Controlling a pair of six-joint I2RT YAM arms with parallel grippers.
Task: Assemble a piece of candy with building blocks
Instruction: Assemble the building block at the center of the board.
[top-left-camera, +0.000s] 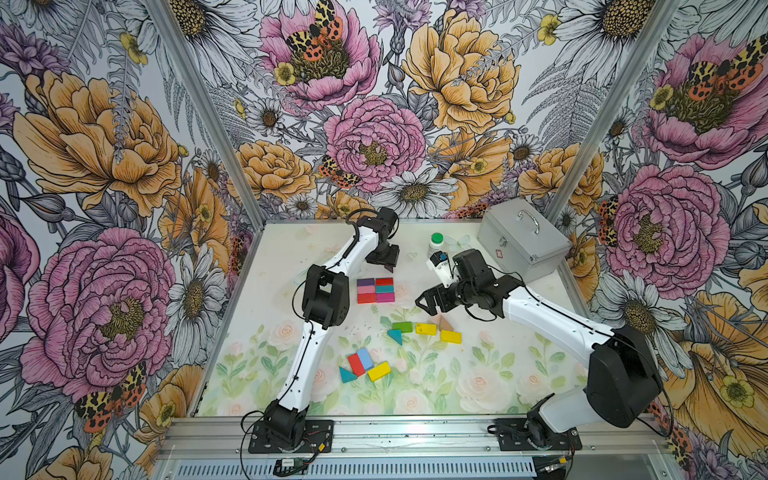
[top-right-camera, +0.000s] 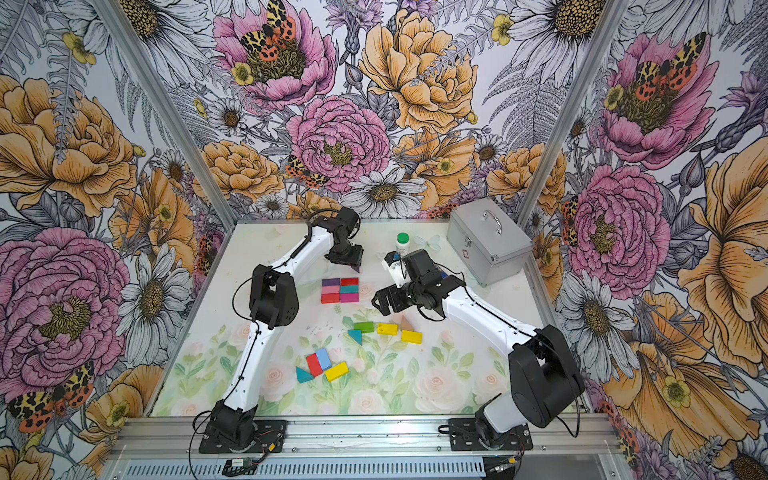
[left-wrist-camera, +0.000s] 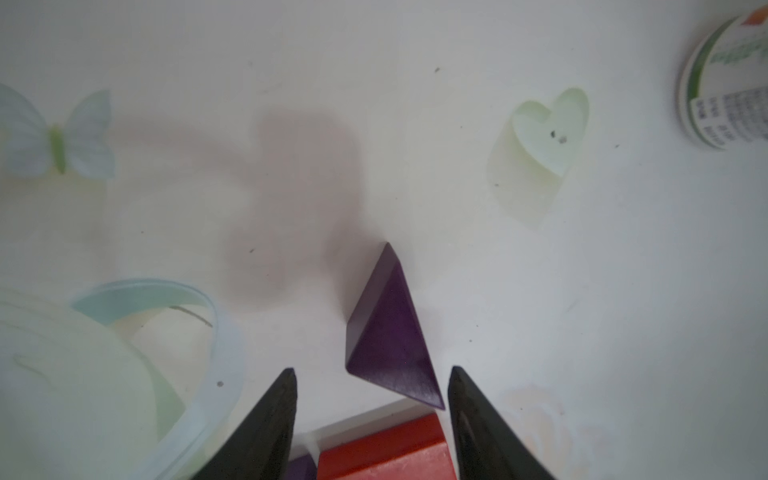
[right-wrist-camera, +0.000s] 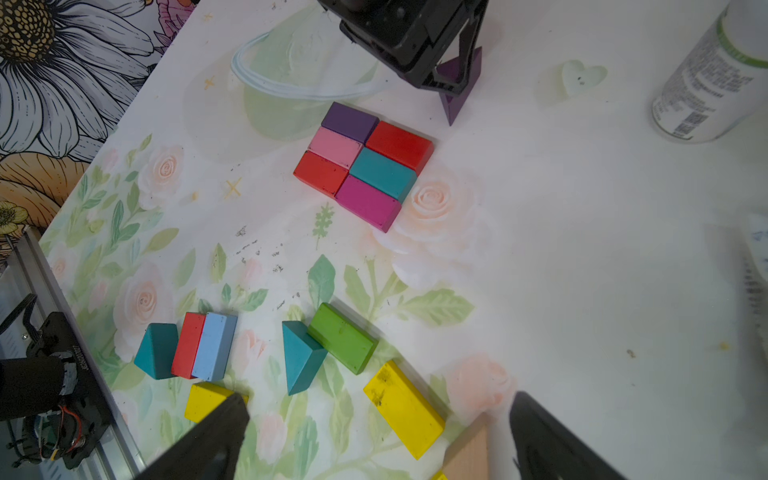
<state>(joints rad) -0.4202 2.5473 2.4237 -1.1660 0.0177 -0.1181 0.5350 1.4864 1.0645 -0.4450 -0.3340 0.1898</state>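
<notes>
Six building blocks (top-left-camera: 376, 290) form a tight rectangle at mid-table: purple, pink and red beside red, teal and magenta (right-wrist-camera: 365, 166). Just behind it a dark purple triangle (left-wrist-camera: 390, 336) rests on the table, lying flat. My left gripper (left-wrist-camera: 372, 370) hovers over it, open, with the triangle near one finger and free of both. My right gripper (right-wrist-camera: 379, 398) is open above a yellow block (right-wrist-camera: 405, 409) and a tan triangle (top-left-camera: 444, 322). Loose green (top-left-camera: 402, 326), teal, yellow, red and light blue blocks (top-left-camera: 361, 365) lie nearer the front.
A white bottle with a green cap (top-left-camera: 436, 243) stands at the back. A blue-and-white packet (top-left-camera: 439, 268) sits beside the right wrist. A silver case (top-left-camera: 521, 241) fills the back right corner. Floral walls enclose three sides.
</notes>
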